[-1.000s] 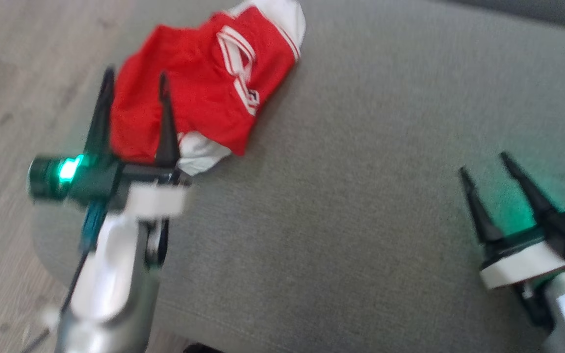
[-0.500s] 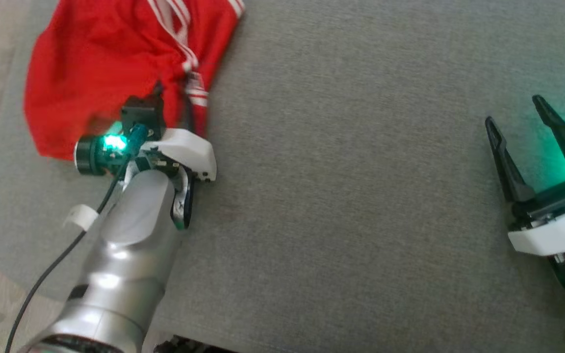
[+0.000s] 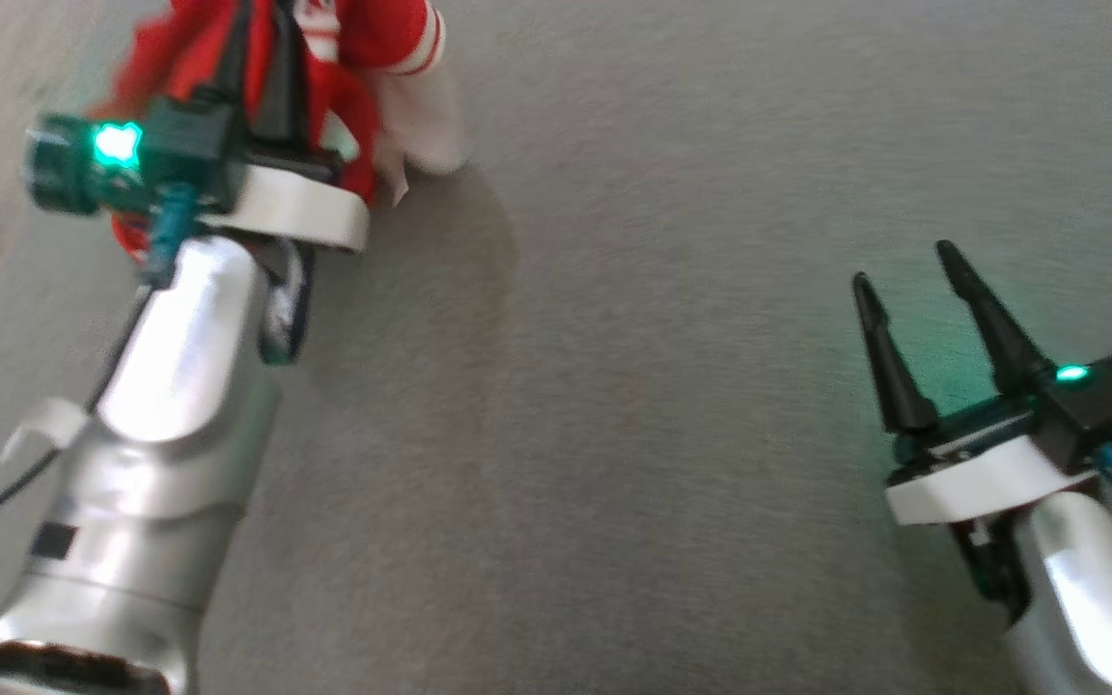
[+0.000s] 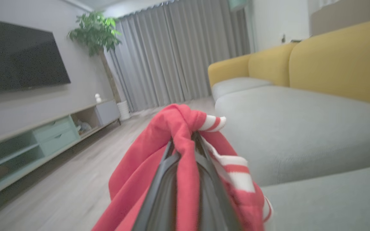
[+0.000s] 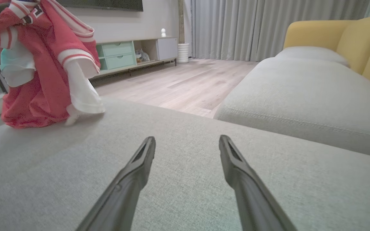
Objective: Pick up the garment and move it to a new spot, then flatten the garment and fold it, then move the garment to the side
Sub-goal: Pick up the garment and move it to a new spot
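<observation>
Occupying most of the head view, a grey sofa seat (image 3: 662,386) forms the working surface under both arms. A second grey seat section with a yellow backrest (image 4: 339,57) lies beyond it. A pale wood floor (image 5: 185,83) runs from the seat edge to grey curtains (image 4: 178,54). On the wall next to the curtains hangs a dark television (image 4: 18,61). Below it stands a long low cabinet (image 4: 43,141) with pale green drawers, and a potted plant (image 4: 95,30) sits between the cabinet and the curtains. The garment (image 5: 40,86), red with white sleeves and red-and-white striped trim, hangs bunched at the far left part of the seat, near the edge that meets the floor. Its upper folds are raised. Its lowest folds and one white sleeve reach down to the seat surface, though actual contact cannot be confirmed. The left gripper (image 3: 262,39) is at the upper left of the head view. Its jaws are drawn narrow and clamp a fold of red fabric, which wraps over both fingers in the left wrist view. The right gripper (image 3: 902,265) sits low over bare seat at the lower right, well apart from the garment. Its jaws are spread wide and hold nothing. Green indicator lights glow on both wrists.
</observation>
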Available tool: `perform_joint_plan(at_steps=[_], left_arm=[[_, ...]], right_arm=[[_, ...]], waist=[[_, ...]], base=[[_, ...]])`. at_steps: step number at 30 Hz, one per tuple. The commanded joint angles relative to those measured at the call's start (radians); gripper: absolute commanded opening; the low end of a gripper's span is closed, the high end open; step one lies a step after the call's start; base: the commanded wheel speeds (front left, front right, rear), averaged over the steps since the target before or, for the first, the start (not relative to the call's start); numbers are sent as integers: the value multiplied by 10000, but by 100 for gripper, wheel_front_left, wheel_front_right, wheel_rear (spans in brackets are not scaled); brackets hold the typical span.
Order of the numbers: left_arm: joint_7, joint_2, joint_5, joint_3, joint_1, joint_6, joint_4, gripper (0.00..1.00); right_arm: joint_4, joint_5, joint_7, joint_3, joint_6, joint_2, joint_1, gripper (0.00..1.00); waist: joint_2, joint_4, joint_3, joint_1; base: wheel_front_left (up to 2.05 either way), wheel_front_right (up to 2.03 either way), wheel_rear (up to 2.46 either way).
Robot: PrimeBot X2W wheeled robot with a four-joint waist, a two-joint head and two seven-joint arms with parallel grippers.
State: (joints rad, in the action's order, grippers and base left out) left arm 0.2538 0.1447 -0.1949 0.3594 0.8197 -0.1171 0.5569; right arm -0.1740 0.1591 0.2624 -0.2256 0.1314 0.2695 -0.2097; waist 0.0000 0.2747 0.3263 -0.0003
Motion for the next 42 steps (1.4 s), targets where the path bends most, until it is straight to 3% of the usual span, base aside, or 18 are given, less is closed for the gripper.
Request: perform_joint_plan(at_steps=[1, 7, 12, 17, 22, 23, 24, 29, 36, 42], left_arm=[[69, 472, 56, -223, 439, 137, -702, 0], [-883, 567, -285, 77, 685, 836, -2808, 0], [-1829, 353, -320, 600, 891, 1078, -3979, 0], [-2092, 170, -210, 1341, 276, 1241, -3838, 0], [-1396, -89, -122, 2021, -771, 1314, -2605, 0], [-1138, -188, -167, 2101, -1050, 1269, -2116, 37], [-861, -267, -169, 2163, -1269, 1187, -1629, 100], [54, -679, -586, 1901, -2226, 868, -428, 100], [76, -843, 40, 599, -4831, 136, -3321, 100], [78, -907, 597, -228, -7340, -300, -5004, 100]], right_arm=[[257, 120, -6, -162, -7, -212, 52, 100], [274, 198, -6, -57, -7, -1041, 254, 100], [506, 212, -6, 119, -7, -1328, 340, 100], [1000, 272, -6, 283, -7, -1563, 270, 100], [1232, 316, -6, 439, -7, -1706, 194, 100], [1243, 325, -6, 451, -7, -1738, 186, 100], [1238, 330, -6, 442, -7, -1765, 183, 100], [1150, 316, -6, 341, -7, -1863, 301, 100], [832, 237, -6, 396, -7, -1717, 986, 100], [519, 206, -6, 593, -7, -1658, 1874, 100]], waist=[[0, -1134, -932, 3], [0, -2667, -1508, 3], [0, -3664, -1474, 3], [0, -4595, -938, 3], [0, -5104, -392, 3], [0, -5184, -296, 3], [0, -5240, -228, 3], [0, -5183, -288, 3], [0, -4118, -1365, 3], [0, -3157, -2709, 3]], base=[[0, 0, 0], [0, 0, 0], [0, 0, 0], [0, 0, 0], [0, 0, 0], [0, 0, 0], [0, 0, 0], [0, 0, 0], [0, 0, 0], [0, 0, 0]])
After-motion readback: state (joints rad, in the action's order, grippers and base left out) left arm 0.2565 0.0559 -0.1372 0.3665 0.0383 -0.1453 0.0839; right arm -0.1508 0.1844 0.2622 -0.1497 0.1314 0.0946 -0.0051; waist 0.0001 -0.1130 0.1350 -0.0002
